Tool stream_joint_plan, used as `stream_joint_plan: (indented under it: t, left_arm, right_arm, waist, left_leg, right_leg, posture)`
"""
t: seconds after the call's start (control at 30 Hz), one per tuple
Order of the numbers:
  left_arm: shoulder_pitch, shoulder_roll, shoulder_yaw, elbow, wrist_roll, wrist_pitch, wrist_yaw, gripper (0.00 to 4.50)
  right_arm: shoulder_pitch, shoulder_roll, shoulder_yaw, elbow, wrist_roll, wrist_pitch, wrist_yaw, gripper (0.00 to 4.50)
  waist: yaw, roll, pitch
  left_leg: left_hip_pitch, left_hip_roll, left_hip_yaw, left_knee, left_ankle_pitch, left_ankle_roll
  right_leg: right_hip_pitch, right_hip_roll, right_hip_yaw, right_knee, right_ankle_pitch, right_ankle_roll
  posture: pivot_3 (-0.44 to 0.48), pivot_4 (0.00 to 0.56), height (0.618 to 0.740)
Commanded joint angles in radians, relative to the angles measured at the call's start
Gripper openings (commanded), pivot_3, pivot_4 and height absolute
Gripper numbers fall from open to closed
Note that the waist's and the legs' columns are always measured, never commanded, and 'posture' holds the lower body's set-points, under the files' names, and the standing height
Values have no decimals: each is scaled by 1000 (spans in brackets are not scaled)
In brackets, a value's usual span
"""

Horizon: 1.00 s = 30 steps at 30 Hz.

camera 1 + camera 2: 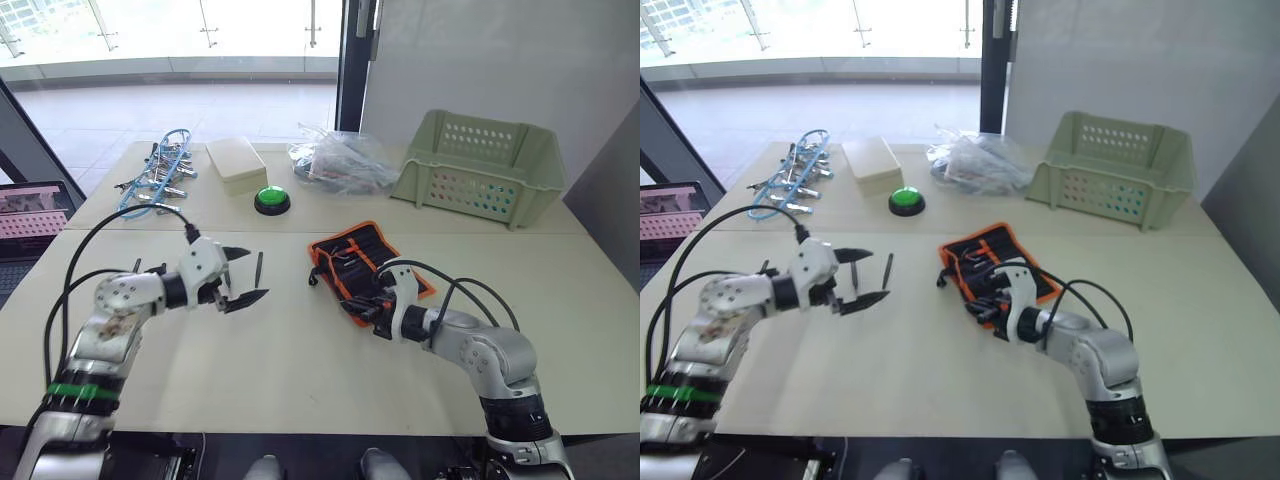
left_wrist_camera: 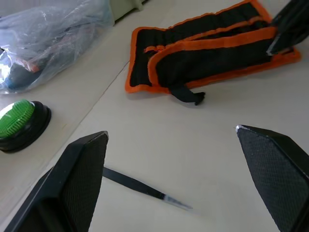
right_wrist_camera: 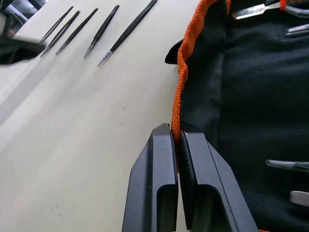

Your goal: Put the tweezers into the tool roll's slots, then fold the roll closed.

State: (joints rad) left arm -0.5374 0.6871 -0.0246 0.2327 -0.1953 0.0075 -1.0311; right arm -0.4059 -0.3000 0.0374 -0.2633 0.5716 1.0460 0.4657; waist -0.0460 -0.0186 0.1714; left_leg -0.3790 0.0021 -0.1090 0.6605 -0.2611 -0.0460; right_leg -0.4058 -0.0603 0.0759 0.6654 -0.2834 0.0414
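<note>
Tool roll (image 1: 360, 262): black fabric, orange edging, lying on the table (image 1: 300, 360) right of centre, black strap at its near-left edge
Right gripper (image 3: 177, 140): fingers pressed together, pinching the roll's orange edge
Left gripper (image 1: 243, 277): fingers spread wide, holding nothing, just above the table left of centre
Tweezers (image 3: 87, 26): five slim black ones lying side by side on the table left of the roll; one (image 1: 258, 268) lies just beyond the left gripper's fingertips
Background: green basket (image 1: 480, 165), green button (image 1: 272, 200), plastic bag (image 1: 340, 160)
</note>
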Motion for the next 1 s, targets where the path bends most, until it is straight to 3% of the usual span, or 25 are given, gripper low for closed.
stream_joint_plan:
  t: [0.03, 0.27, 0.67, 0.73, 1.0]
  left_arm:
    - [-101, -35, -41, 133, 38, -98, -45, 4500]
    - [-242, -117, -125, 322, 117, -235, -91, 4500]
    - [-463, -231, -217, 685, 305, -433, -10, 4500]
    - [-485, -243, -230, 724, 329, -459, -5, 3941]
    - [-533, -237, -250, 790, 374, -528, -40, 1377]
  right_arm:
    - [16, -9, 6, -78, 33, 14, 15, 211]
    - [58, -32, 9, -142, 49, 38, 21, 211]
    - [74, -15, 16, -144, 52, 35, -20, 211]
    - [72, -16, 15, -141, 51, 32, -22, 0]
    - [76, -23, 11, -138, 45, 20, -31, 0]
  waist:
    - [-7, 0, 0]
    - [-17, 0, 0]
    - [-18, -1, 0]
    - [-19, -1, 0]
    - [-21, -1, 0]
  left_leg:
    - [0, 0, 0, 0, 0, 0]
    - [-4, 0, -1, 1, 0, 0]
    - [-5, -1, -2, 1, 0, 1]
    - [-5, -1, -2, 2, 0, 1]
    - [-5, -1, -3, 2, 0, 1]
  right_leg:
    - [0, 0, 0, 0, 0, 0]
    - [-3, -1, -2, 0, 0, 0]
    - [-3, -1, -3, 1, 0, 0]
    - [-3, -1, -3, 1, 0, 0]
    - [-3, -1, -3, 1, 0, 0]
  posture:
    - [0, 150, 740]
    - [0, 150, 740]
    - [0, 150, 740]
    - [0, 150, 740]
    - [0, 150, 740]
